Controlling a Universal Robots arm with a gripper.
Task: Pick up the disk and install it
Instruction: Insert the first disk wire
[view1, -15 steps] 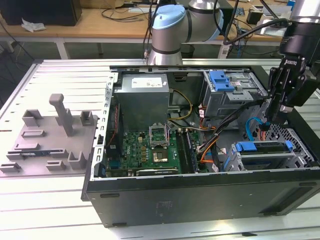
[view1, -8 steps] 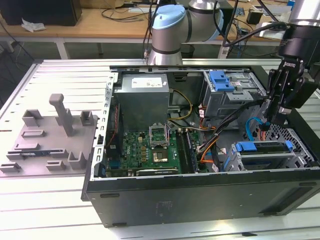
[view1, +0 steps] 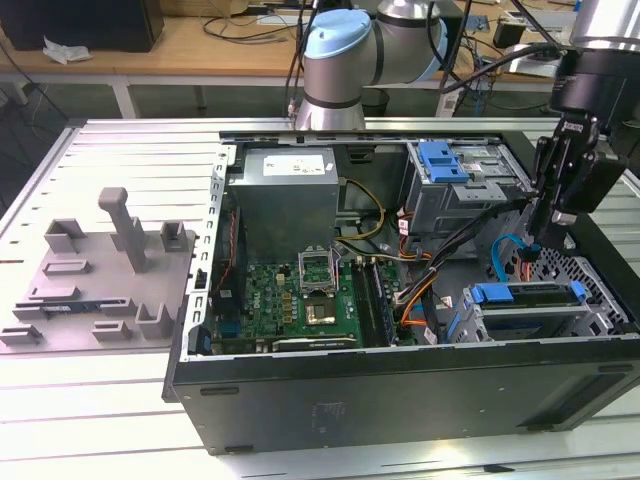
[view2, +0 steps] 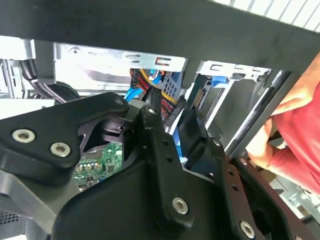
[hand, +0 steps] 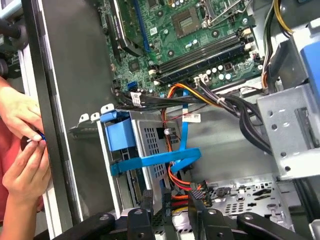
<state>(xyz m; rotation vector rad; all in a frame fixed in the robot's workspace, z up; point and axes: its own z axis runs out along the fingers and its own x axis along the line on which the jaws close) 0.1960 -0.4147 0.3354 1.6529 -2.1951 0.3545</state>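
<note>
Pincer (view1: 545, 233) was closed on a cable plug, over the open computer case (view1: 400, 392); the disk (view1: 525, 299) was seated low inside the case, just beneath the pincer, at the exterior view's right.

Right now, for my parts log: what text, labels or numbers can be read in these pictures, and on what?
White label on the power supply: print too small to read.
White tag on the cables: blurred, unreadable.
Motherboard markings: too small to read.
</note>
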